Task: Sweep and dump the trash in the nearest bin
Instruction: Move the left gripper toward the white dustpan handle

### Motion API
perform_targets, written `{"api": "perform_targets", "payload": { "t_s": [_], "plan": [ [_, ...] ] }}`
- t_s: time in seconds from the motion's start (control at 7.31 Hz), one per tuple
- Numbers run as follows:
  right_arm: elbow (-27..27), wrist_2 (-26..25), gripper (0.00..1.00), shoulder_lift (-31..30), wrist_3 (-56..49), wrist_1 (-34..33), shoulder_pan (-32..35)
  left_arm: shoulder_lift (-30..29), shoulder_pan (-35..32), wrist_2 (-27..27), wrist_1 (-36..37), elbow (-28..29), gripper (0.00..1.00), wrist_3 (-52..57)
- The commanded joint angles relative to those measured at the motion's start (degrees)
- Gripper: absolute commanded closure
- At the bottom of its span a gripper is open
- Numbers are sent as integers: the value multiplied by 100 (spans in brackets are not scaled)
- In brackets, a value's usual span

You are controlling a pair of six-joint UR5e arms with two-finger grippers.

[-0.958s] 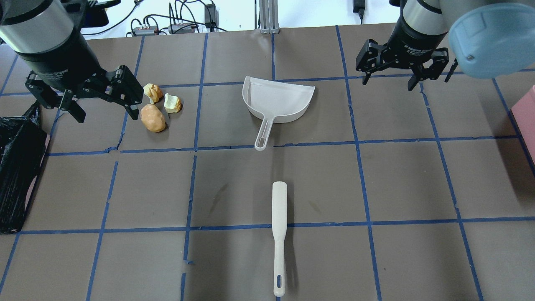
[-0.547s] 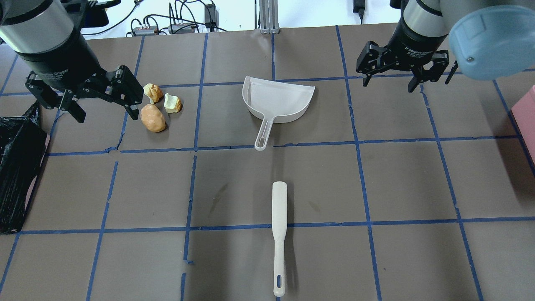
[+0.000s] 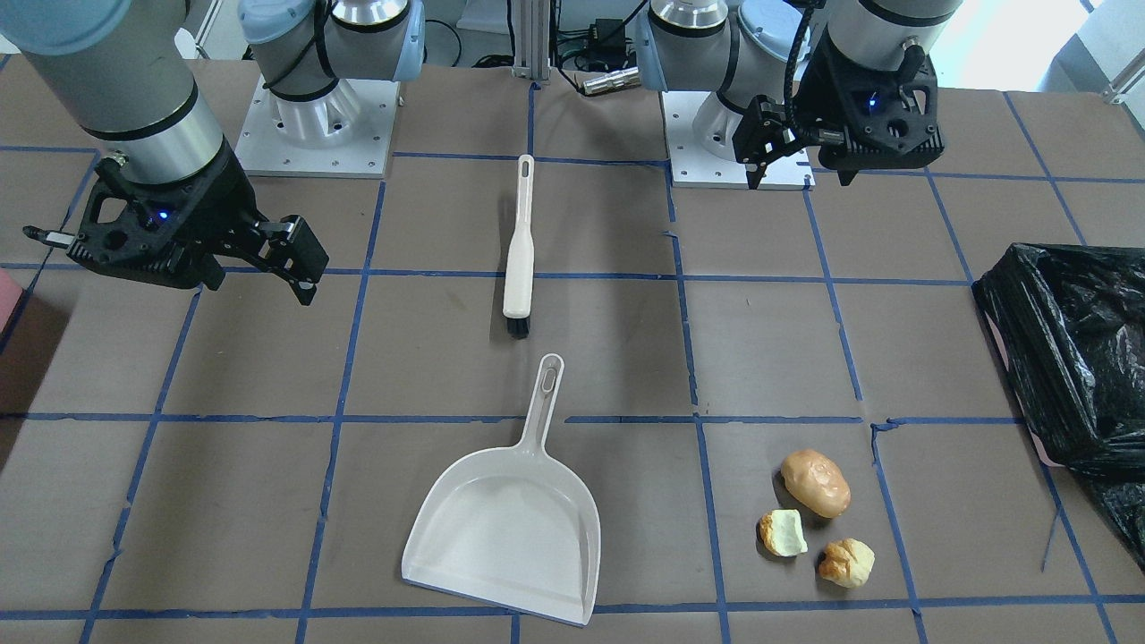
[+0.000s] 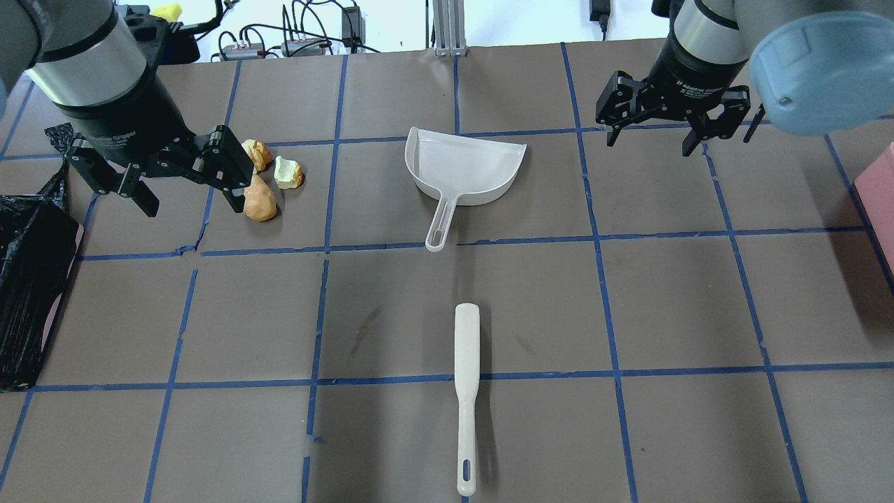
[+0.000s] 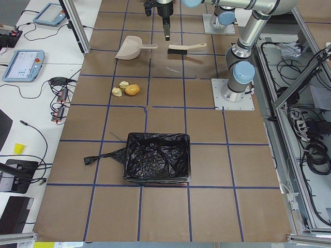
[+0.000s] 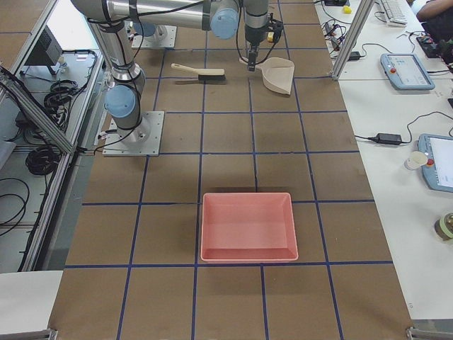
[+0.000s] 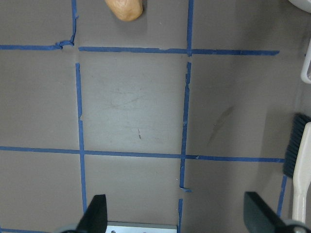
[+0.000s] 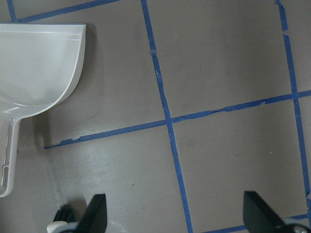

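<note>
**Change since a second ago, overhead view.** The left gripper [image 4: 190, 201] has shifted toward the scraps, and one finger now overlaps the tan-brown potato-like oval [image 4: 262, 204]. The right gripper [image 4: 651, 142] has barely moved. Everything else is in place.

**Overhead view.**
- Brown paper tabletop [image 4: 684, 300] with a blue tape grid.
- Both grippers have their fingers spread and hold nothing.
- Pale yellow-green bitten chunk [image 4: 288, 172] and golden-brown crusty lump [image 4: 260, 155] lie just beyond the oval, the three close together.
- Pale grey plastic dustpan [image 4: 464, 164] sits mid-table, handle toward the robot.
- Cream long-handled brush [image 4: 466, 391] lies nearer the robot, apart from the dustpan.
- Bin lined with crinkled black plastic bag [image 4: 28, 279] stands at the left edge, well apart from the scraps.
- Pink tray [image 4: 881, 188] sits at the right edge.

**Front-facing view.** The left gripper hangs above the tabletop, clear of the scraps. The three scraps lie on the tabletop between dustpan and bin. The brush bristles point toward the dustpan handle without touching it.

**Exterior left view.** The bin is nearest, with the scraps beyond it. The dustpan and brush are farther off.

**Exterior right view.** The pink tray is nearest. The dustpan and brush are far behind it.

**Left wrist view.** The fingers [image 7: 95, 216] are wide apart over bare tabletop. The oval shows at the top edge and the brush at the right edge.

**Right wrist view.** The fingers [image 8: 262, 213] are wide apart. The dustpan shows at upper left.
</note>
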Motion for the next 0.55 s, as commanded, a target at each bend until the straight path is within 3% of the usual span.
{"api": "perform_targets", "payload": {
  "t_s": [0.0, 0.14, 0.41],
  "plan": [
    [3, 0, 0, 4, 0, 0, -9, -118, -215, -36, 419, -145, 0, -4],
    [3, 0, 0, 4, 0, 0, -26, -153, -355, -54, 585, -241, 0, -92],
    [3, 0, 0, 4, 0, 0, -27, -546, -855, -447, 1872, -671, 0, -381]
  ]
}}
